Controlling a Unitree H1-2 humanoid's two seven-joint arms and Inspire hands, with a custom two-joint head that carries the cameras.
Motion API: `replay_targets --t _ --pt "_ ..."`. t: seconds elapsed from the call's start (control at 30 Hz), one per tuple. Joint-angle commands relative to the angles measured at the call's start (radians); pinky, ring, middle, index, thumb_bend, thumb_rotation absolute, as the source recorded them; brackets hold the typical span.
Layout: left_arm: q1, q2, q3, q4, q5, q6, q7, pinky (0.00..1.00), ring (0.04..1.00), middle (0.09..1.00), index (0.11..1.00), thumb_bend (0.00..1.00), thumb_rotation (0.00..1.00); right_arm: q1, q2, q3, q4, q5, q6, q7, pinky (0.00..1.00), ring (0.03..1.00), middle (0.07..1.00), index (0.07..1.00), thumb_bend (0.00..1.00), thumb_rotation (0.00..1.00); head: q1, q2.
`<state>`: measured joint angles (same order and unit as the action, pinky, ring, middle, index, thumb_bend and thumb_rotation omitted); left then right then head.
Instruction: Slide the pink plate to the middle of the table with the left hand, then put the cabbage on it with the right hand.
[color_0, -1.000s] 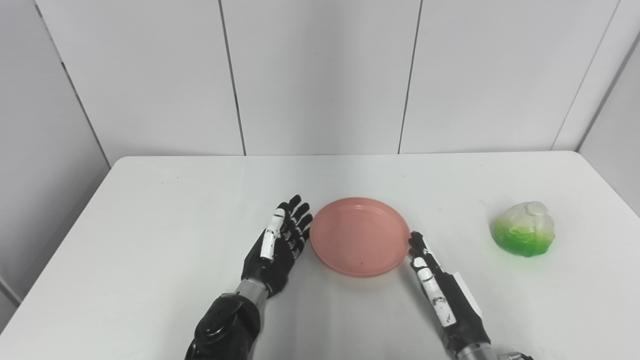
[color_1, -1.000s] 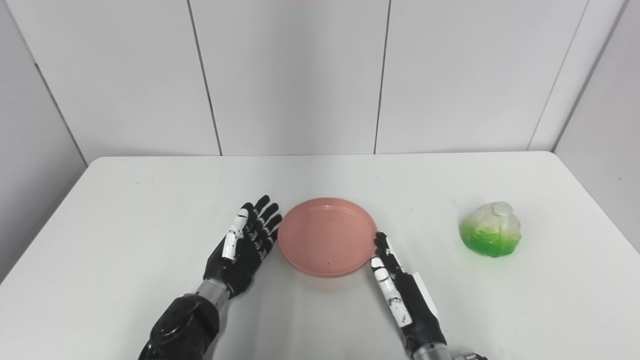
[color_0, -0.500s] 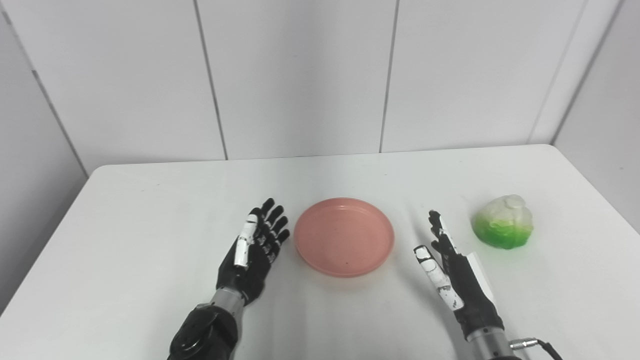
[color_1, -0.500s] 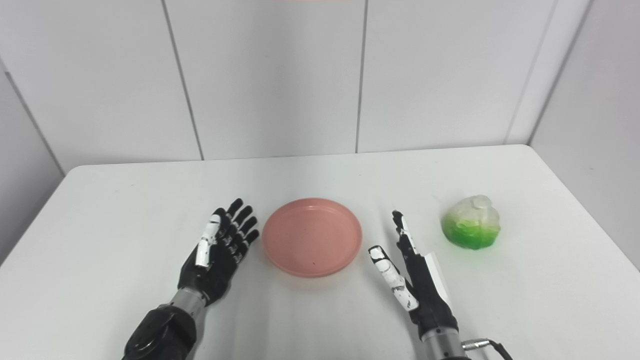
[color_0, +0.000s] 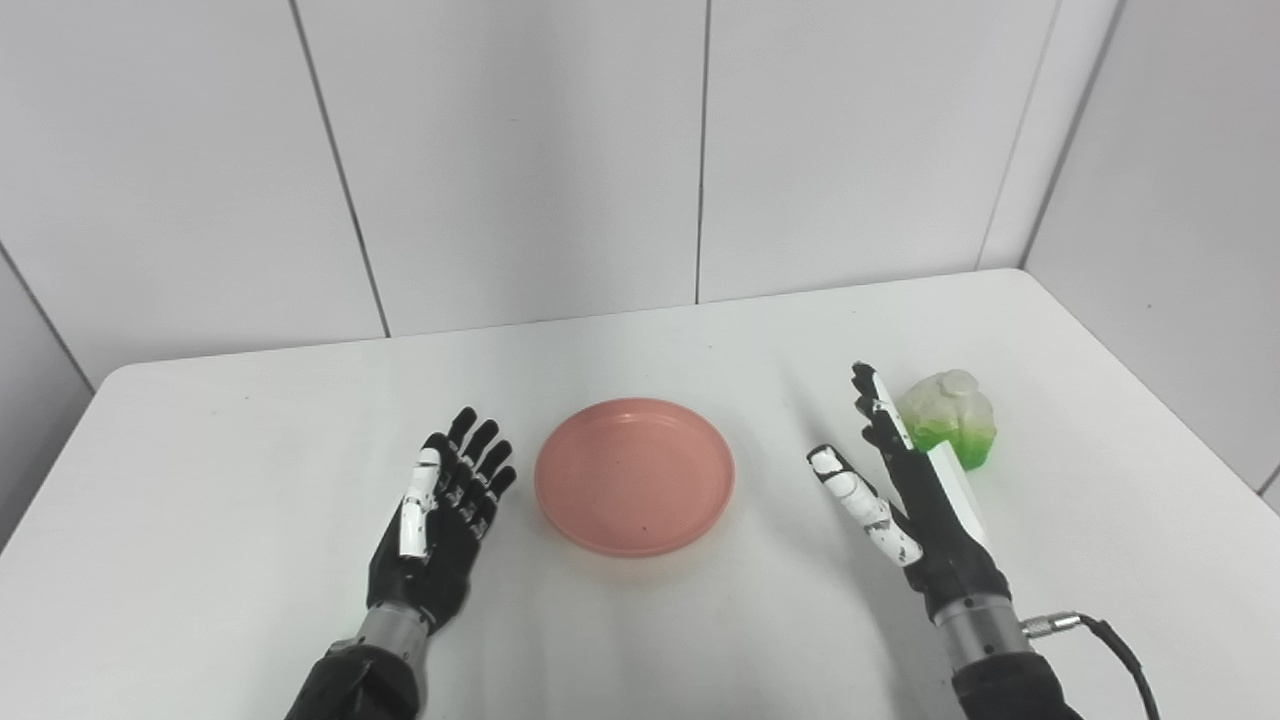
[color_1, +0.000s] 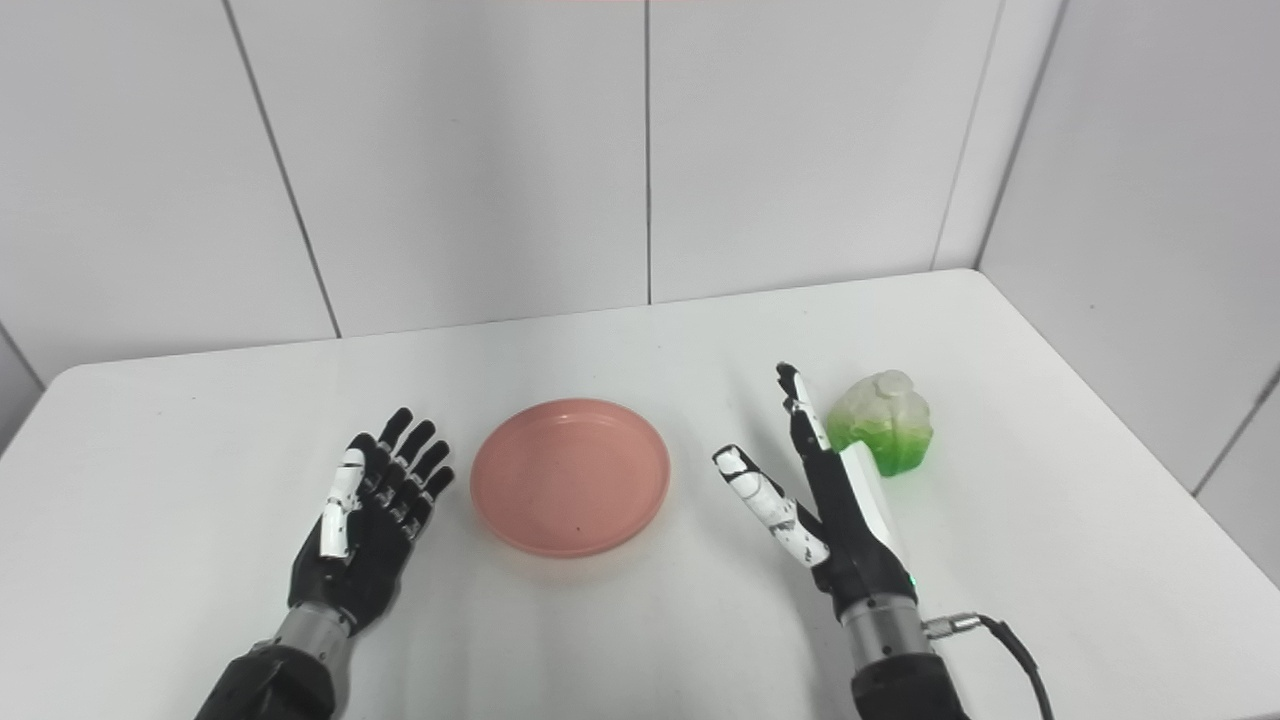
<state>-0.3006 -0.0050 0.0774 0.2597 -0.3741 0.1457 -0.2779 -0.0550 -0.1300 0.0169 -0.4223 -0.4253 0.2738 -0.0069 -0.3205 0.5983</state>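
Plate (color_0: 634, 476), one; cabbage (color_0: 948, 416), one; two hands, left (color_0: 440, 516), right (color_0: 905, 490), fingers spread, empty.

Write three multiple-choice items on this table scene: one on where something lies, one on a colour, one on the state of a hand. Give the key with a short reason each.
1. Where is the cabbage?
A. on the plate
B. on the table, right of the plate, beside the right hand
C. in the left hand

2. What colour is the plate?
A. pink
B. blue
C. green

3. What is the state of the right hand?
A. shut on the cabbage
B. shut on the plate
C. open, holding nothing

Key:
1 B, the cabbage sits on the white table just beyond the right hand's fingers.
2 A, the plate is plainly pink and bare.
3 C, its fingers are spread and nothing is in it; the left hand is open too.
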Motion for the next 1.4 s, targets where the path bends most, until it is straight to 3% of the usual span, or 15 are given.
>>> replay_targets --t 0.0,0.37,0.63,0.77,1.03,1.2,1.37 --pt "0.009 0.026 0.002 0.044 0.005 0.004 -0.009 0.95 0.960 0.967 0.959 0.41 1.00 -0.063 -0.032 -0.017 -0.028 -0.052 -0.060 -0.040 0.88 0.932 0.955 0.987 0.90 0.99 -0.016 -0.002" --pt "-0.005 0.063 0.024 0.123 -0.016 -0.046 -0.067 0.94 0.944 0.945 0.933 0.43 0.96 -0.168 -0.142 -0.127 0.052 -0.108 -0.078 -0.101 0.87 0.943 0.965 0.999 1.00 0.74 -0.092 -0.019" --pt "-0.026 0.088 0.052 0.211 -0.059 -0.066 -0.136 0.94 0.944 0.937 0.926 0.46 0.89 -0.200 -0.217 -0.180 0.093 -0.133 -0.029 -0.083 0.87 0.968 1.000 1.000 1.00 0.67 -0.129 -0.021" --pt "-0.031 0.096 0.062 0.227 -0.064 -0.062 -0.141 0.93 0.941 0.937 0.926 0.45 0.88 -0.220 -0.244 -0.200 0.119 -0.142 0.035 -0.060 0.85 0.954 1.000 1.000 1.00 0.64 -0.146 -0.020" --pt "-0.037 0.112 0.071 0.245 -0.063 -0.060 -0.145 0.90 0.916 0.919 0.909 0.47 0.84 -0.238 -0.298 -0.186 0.195 -0.142 0.101 -0.006 0.82 0.983 1.000 1.000 1.00 0.61 -0.165 -0.014" --pt "-0.040 0.121 0.074 0.254 -0.069 -0.061 -0.163 0.89 0.915 0.923 0.916 0.46 0.84 -0.248 -0.325 -0.171 0.251 -0.126 0.112 0.029 0.89 1.000 1.000 1.000 1.00 0.59 -0.168 -0.008" --pt "-0.036 0.127 0.075 0.245 -0.061 -0.056 -0.162 0.88 0.901 0.908 0.901 0.47 0.84 -0.265 -0.342 -0.142 0.318 -0.122 0.120 0.052 0.81 0.980 1.000 1.000 1.00 0.60 -0.173 -0.003"
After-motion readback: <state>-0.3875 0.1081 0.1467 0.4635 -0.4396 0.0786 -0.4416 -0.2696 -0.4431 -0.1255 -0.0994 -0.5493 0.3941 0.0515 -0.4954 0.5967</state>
